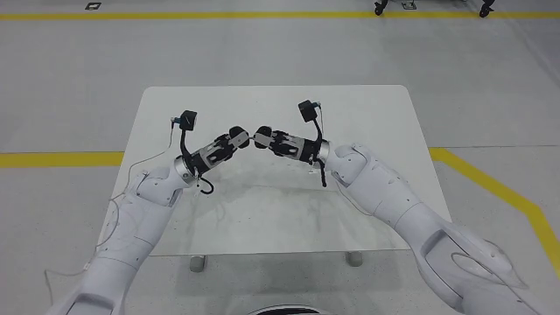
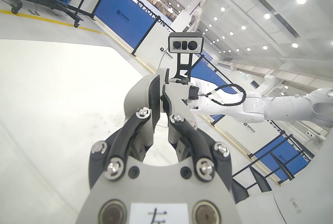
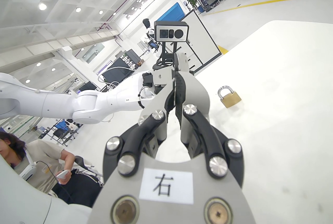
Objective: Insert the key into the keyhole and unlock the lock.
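A brass padlock (image 3: 229, 97) with its silver shackle closed lies on the white table (image 1: 367, 114), off to one side of my right gripper (image 3: 177, 89). That gripper's black pads are pressed together. My left gripper (image 2: 159, 101) is also shut, its ribbed pads meeting at the tips. In the top view the two grippers meet tip to tip above the middle of the table, left gripper (image 1: 244, 137) against right gripper (image 1: 261, 137). Whether anything sits between either pair of pads is hidden, and I cannot make out a key.
The white tabletop (image 2: 52, 94) is bare but for the padlock, with rounded corners and open floor beyond its edges. Each wrist carries a black camera mast (image 1: 308, 112) standing above the gripper.
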### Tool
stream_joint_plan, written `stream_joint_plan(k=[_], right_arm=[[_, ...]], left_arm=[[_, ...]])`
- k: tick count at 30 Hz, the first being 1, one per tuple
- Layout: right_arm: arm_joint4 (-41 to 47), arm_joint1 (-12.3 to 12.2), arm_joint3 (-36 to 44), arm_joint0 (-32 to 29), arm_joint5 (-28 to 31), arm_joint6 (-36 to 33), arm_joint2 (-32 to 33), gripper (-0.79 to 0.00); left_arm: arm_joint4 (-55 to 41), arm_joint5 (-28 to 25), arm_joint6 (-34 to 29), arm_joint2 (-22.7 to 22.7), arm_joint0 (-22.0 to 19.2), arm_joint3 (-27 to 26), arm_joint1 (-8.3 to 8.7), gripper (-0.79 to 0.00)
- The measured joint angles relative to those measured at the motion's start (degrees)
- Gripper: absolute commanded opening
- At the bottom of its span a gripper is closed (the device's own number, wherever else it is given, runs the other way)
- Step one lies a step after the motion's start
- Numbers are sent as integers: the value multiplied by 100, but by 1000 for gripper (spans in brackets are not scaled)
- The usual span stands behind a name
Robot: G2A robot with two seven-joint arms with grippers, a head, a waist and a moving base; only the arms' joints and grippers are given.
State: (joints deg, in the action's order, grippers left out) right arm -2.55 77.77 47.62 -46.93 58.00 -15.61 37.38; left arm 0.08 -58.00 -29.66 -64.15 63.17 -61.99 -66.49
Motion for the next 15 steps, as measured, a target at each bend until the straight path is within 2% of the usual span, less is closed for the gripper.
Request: stream_joint_plan(k=[2,3,8,10,11,13,14,15], right_arm=[[43,-2,16,-9,0,-39,17,-785],[58,-3,20,-12,0,-58,25,-785],[134,-2,19,-30,1,-168,65,-785],[160,1,12,-34,1,-217,80,-785],[173,3,9,-35,1,-239,87,-785],[208,9,4,-37,0,-295,100,-785],[222,12,3,-37,0,-323,104,-785],[236,16,1,-37,0,-351,107,-785]], left_arm=[[14,0,3,16,3,-9,1,-671],[17,0,2,24,3,-10,1,-640],[-1,1,-20,64,-13,-1,4,-545],[-25,1,-28,77,-20,10,6,-557],[-39,0,-30,81,-23,17,6,-600],[-63,0,-38,90,-32,33,7,-751],[-74,0,-43,95,-36,38,8,-785],[-86,0,-49,99,-40,40,9,-785]])
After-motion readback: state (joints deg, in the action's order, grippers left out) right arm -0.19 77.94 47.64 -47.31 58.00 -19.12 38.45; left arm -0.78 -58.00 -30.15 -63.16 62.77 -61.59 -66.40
